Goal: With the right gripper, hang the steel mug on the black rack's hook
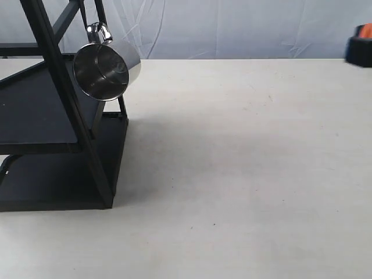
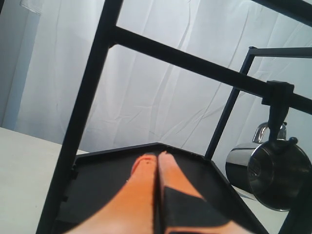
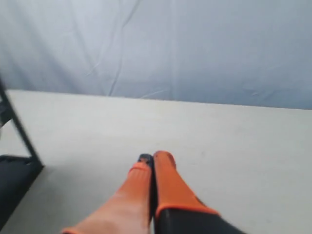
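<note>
One steel mug (image 1: 105,72) hangs by its looped handle from the hook (image 1: 93,29) at the upper right corner of the black rack (image 1: 58,125), on the far left of the table (image 1: 244,168). The mug tilts, its open mouth facing near and slightly left, mirror-like inside visible. Its body rests against or just beside the rack's right-hand upright; cannot tell if they touch. Nothing grips the mug. In the left wrist view the mug (image 2: 273,173) shows again, handle looped over the hook (image 2: 279,114) below a black cross-bar, with the rim turned toward the camera.

The rack stands on the table with two flat shelves, a slanted bar crossing its front, and its base at the near left.

Right hand (image 3: 152,163): orange fingers pressed together, nothing between them, held above bare table well to the right of the rack, whose lower corner just shows at the edge of its wrist view. In the exterior view only a dark block with an orange patch (image 1: 360,46) shows at the far right edge.

Left hand (image 2: 157,163): fingers likewise pressed together and empty, sitting over a rack shelf (image 2: 195,170), apart from the mug.

A pale wrinkled cloth backdrop (image 1: 244,26) runs behind the table.
</note>
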